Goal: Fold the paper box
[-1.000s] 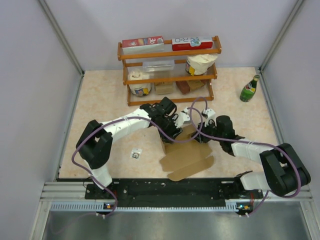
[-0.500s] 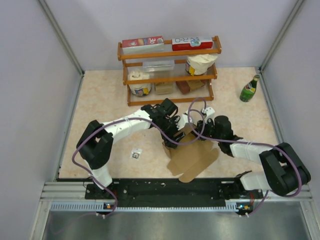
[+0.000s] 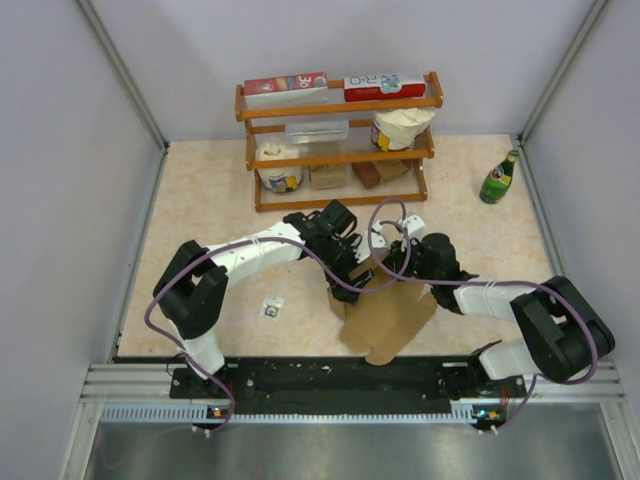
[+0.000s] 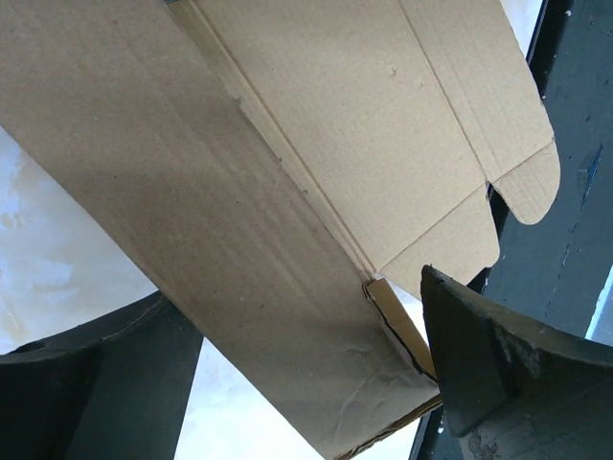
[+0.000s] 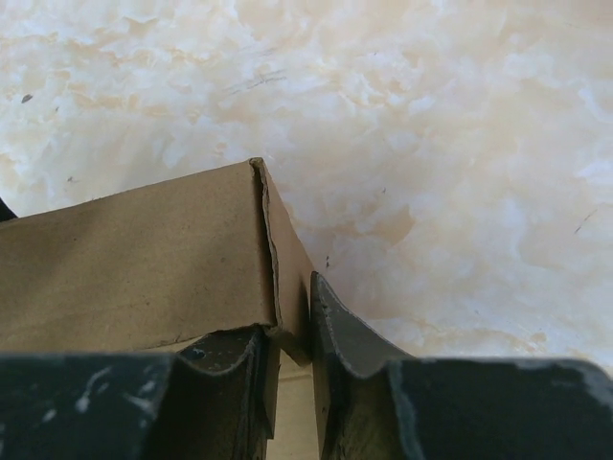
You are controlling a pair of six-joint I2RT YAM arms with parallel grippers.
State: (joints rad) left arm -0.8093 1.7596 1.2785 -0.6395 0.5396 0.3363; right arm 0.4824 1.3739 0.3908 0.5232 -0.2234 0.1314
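Right end effector [image 5: 290, 331] clamps a wall of the paper box [image 5: 134, 259], left end effector [image 4: 287, 383] stands apart, so I must fold slowly without tearing it.

Matt brown corrugated cardboard on the paper box [image 3: 385, 312], unprinted, faintly ribbed, with soft creases and a rough, frayed cut edge near one corner. Black moulded plastic on the fingers [image 5: 350, 335] of the right gripper [image 5: 289, 321], dull and flecked with pale scuffs. Same dark, worn plastic on the fingers [image 4: 479, 374] of the left gripper [image 4: 297, 297]. Smooth tabletop [image 5: 431, 115] in a beige marble pattern, with a slight sheen. Varnished orange-brown wood for the shelf [image 3: 340, 106]. Glossy green glass for the bottle [image 3: 497, 180]. Ribbed bare metal along the rail [image 3: 150, 385].
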